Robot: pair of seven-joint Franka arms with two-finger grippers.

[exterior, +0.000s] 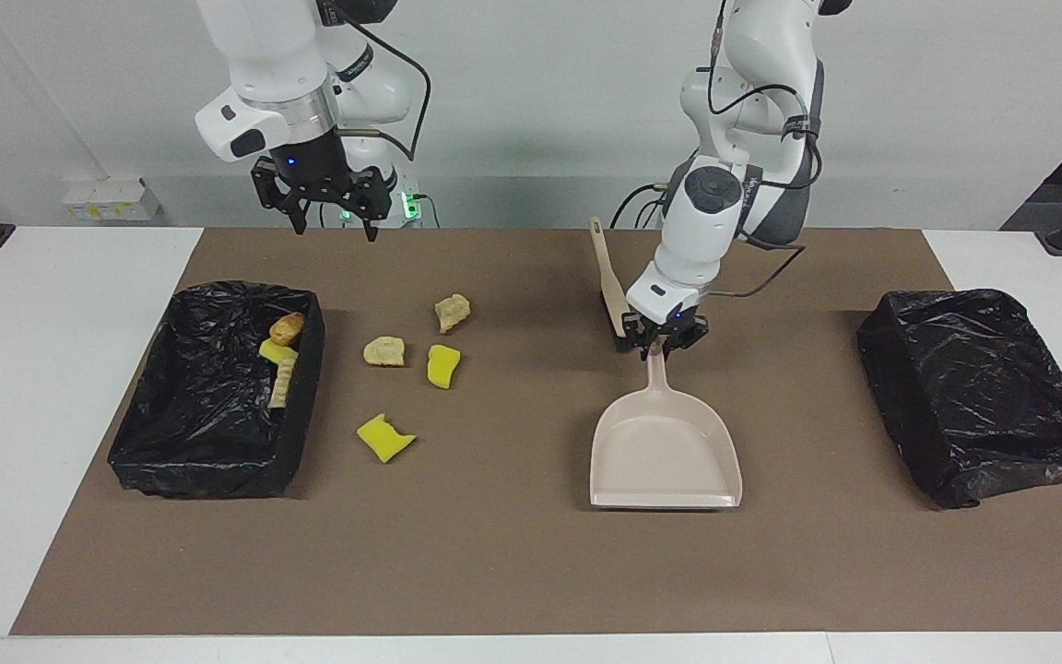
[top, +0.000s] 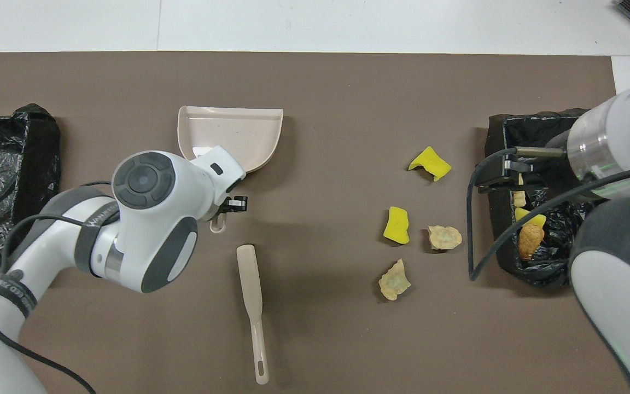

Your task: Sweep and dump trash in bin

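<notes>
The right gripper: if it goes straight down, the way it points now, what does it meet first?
The right gripper, open, points down. Most likely it meets bare brown mat near the corner of the lined bin with scraps. Depth is unclear; it may meet the bin's rim instead.

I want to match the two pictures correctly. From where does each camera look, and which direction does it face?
Facing view: high across the table, facing the robots; both arms show, left gripper shut on the dustpan handle, right gripper open in the air.
Overhead view: above the robots' end, looking steeply down; arms enter from the bottom.
Shared: dustpan, brush, four loose scraps, both bins.
</notes>
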